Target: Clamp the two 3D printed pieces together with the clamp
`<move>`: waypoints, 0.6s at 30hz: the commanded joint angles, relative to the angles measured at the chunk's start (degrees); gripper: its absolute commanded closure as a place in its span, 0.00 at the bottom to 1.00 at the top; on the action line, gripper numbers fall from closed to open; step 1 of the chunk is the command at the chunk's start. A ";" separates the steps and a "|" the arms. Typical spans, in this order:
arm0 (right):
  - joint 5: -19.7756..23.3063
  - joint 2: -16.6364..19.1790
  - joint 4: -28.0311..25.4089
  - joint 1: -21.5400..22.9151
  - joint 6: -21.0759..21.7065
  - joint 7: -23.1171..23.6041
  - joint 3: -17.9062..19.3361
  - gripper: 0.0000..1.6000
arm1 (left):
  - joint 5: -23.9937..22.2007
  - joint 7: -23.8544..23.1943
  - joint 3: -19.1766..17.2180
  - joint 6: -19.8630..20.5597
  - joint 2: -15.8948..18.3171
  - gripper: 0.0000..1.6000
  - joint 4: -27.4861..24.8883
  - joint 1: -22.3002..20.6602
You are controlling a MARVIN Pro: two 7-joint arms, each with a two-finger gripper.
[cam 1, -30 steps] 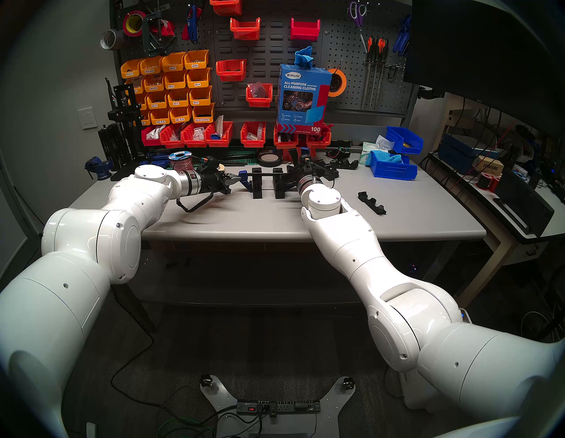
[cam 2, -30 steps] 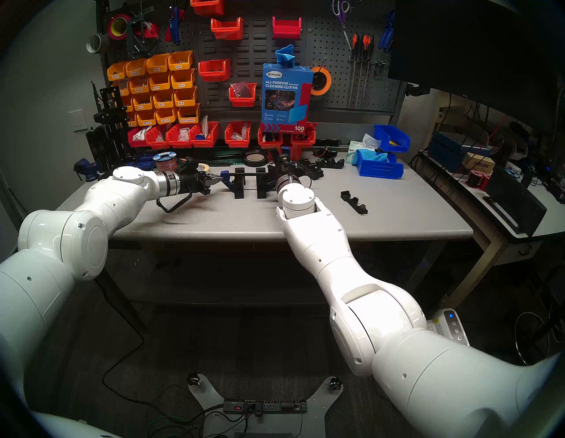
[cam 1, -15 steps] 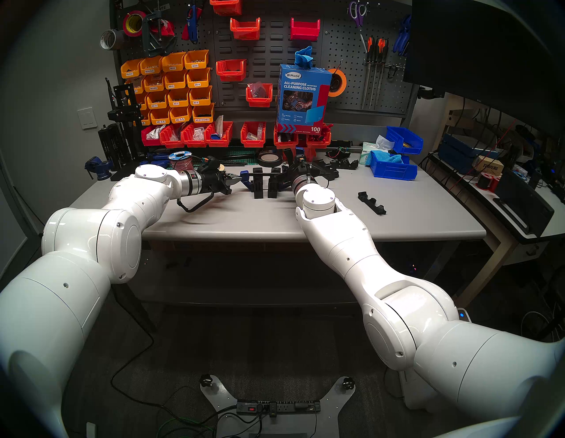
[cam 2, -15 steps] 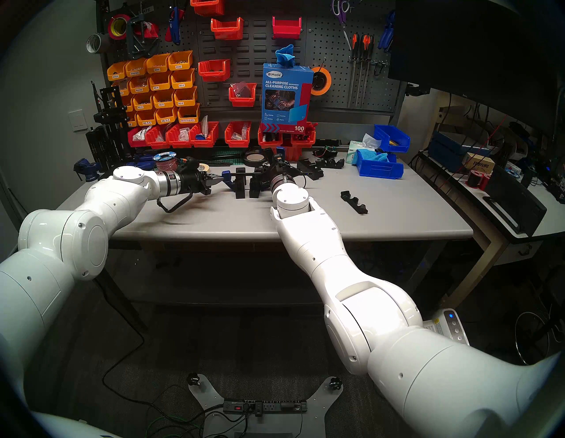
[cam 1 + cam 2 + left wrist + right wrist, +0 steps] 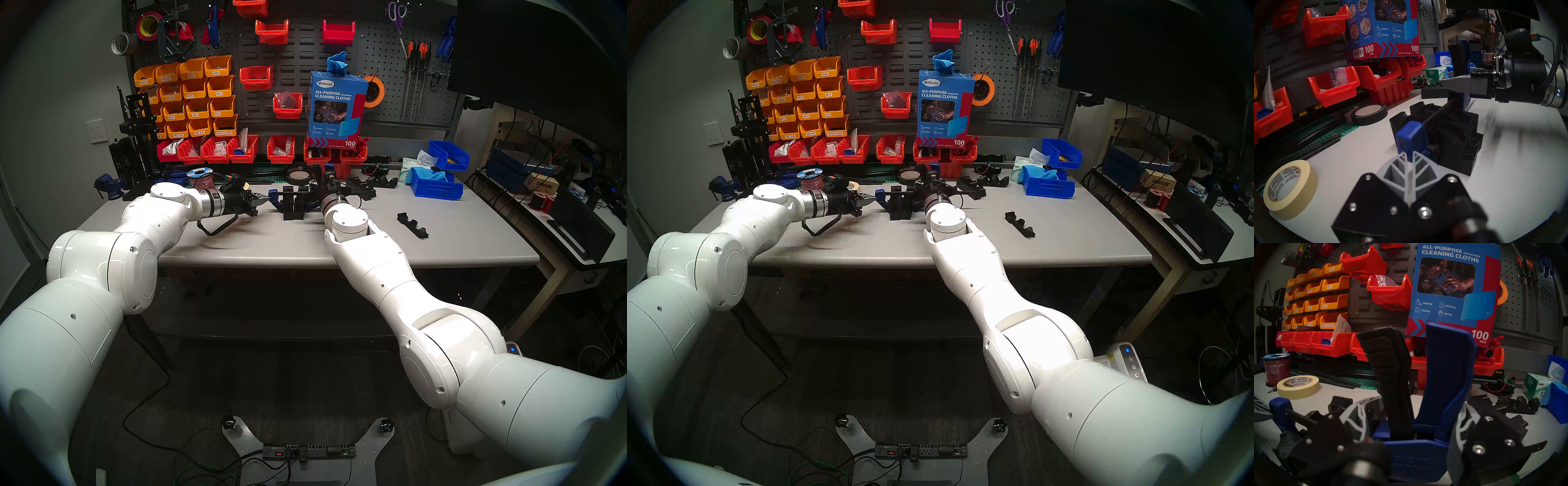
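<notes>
The two black 3D printed pieces (image 5: pixel 287 210) (image 5: pixel 300 208) stand upright side by side mid-table, almost touching, between the jaws of the blue clamp (image 5: pixel 273 197). Its thin black bar runs over their tops. My left gripper (image 5: pixel 1409 155) is shut, its tips nipping the lower edge of the clamp's blue end jaw (image 5: pixel 1412 135). My right gripper (image 5: pixel 1412 414) is shut around the clamp's blue handle (image 5: pixel 1446 370) and black trigger (image 5: pixel 1390 370), squeezing them together. In the head views my right wrist hides the handle-side jaw.
A black tape roll (image 5: pixel 298 176) and larger black blocks (image 5: pixel 364 186) lie just behind the clamp. Masking tape (image 5: pixel 1290 190) sits by my left wrist. A notched black strip (image 5: pixel 413 225) lies right, blue bins (image 5: pixel 436 185) far right, red bins along the back.
My right arm slid left with the clamp's handle end, pushing the right black piece up to the left one. The left gripper and end jaw shifted slightly right.
</notes>
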 commanded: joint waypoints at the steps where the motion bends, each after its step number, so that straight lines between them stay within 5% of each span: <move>1: 0.09 -2.48 -0.74 2.59 -1.18 0.45 -0.59 1.00 | -0.34 -0.02 -0.29 -0.16 -0.75 1.00 -1.15 -3.03; 18: 0.21 -3.91 0.68 2.89 -2.10 0.76 -1.05 1.00 | -0.23 0.04 -0.26 -0.11 -1.25 1.00 -1.15 -3.04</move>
